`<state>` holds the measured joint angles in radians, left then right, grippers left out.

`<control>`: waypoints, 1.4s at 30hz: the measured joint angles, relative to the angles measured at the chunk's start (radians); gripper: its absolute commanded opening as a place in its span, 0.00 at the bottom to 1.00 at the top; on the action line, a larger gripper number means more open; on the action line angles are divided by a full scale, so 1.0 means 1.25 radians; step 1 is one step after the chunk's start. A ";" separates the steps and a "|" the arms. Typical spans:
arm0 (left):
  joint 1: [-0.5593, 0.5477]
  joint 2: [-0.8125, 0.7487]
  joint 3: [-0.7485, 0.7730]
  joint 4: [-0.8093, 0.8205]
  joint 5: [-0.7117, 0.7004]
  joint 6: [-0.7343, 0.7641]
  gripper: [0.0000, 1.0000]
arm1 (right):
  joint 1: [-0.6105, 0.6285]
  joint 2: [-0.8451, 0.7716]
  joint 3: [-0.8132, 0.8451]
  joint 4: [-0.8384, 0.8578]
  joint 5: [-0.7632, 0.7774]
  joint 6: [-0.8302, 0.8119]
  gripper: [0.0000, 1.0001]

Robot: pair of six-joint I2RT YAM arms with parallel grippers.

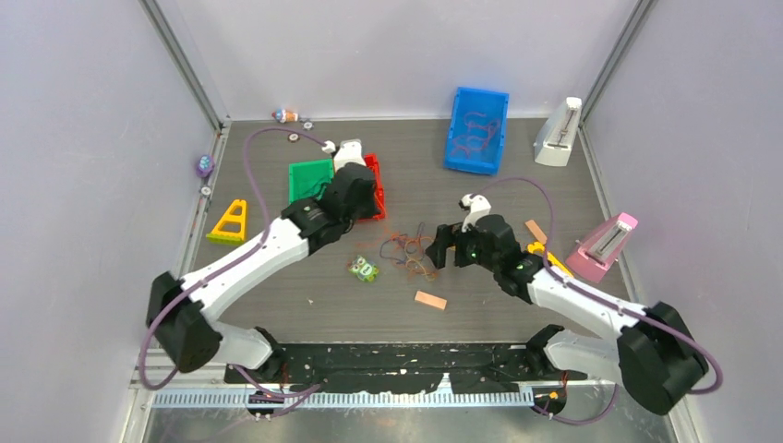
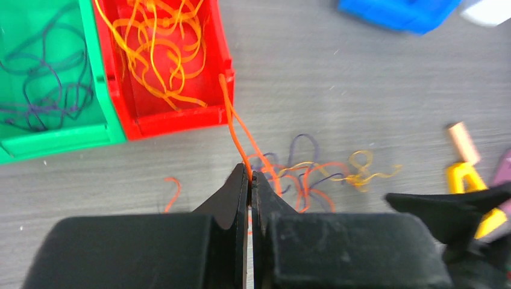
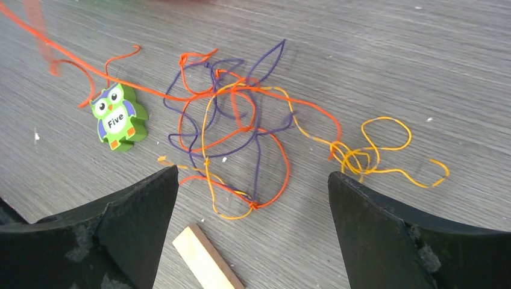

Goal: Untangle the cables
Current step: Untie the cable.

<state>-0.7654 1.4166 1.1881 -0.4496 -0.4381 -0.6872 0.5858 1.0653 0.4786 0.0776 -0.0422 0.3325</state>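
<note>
A tangle of orange, red and dark purple cables (image 1: 411,254) lies loose on the grey table, filling the middle of the right wrist view (image 3: 235,132). My left gripper (image 2: 250,174) is shut on one orange cable, which runs taut from its fingertips up to the rim of the red bin (image 2: 175,120) and back into the tangle (image 2: 313,171). My right gripper (image 3: 253,180) stands wide open a hand's breadth above the table at the tangle's near edge, with nothing between its fingers (image 3: 150,198); seen from above it (image 1: 441,247) sits right of the tangle.
The red bin holds orange cables, the green bin (image 2: 60,141) dark ones, a blue bin (image 1: 477,129) red ones. A green owl block (image 3: 118,117) and a wooden block (image 3: 205,259) lie beside the tangle. A yellow triangle (image 1: 229,221) lies left; white (image 1: 559,134) and pink (image 1: 605,245) wedges stand right.
</note>
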 measured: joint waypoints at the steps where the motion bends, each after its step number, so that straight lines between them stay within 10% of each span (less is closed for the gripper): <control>1: 0.000 -0.024 0.000 0.011 -0.001 0.009 0.00 | 0.011 0.022 0.011 0.000 0.002 0.002 1.00; 17: 0.020 -0.257 0.080 0.009 0.052 0.050 0.00 | 0.126 0.368 0.158 -0.009 0.212 0.080 0.75; 30: 0.155 -0.458 0.187 -0.093 -0.011 0.122 0.00 | -0.053 0.269 0.095 -0.070 0.301 0.163 0.45; 42: 0.180 -0.401 0.185 -0.129 0.076 0.162 0.00 | -0.059 0.085 0.091 -0.137 0.300 0.091 0.85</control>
<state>-0.5407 0.9157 1.4193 -0.6113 -0.3428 -0.4850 0.5125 1.1721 0.5926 -0.0940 0.3328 0.4458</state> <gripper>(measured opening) 0.006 0.821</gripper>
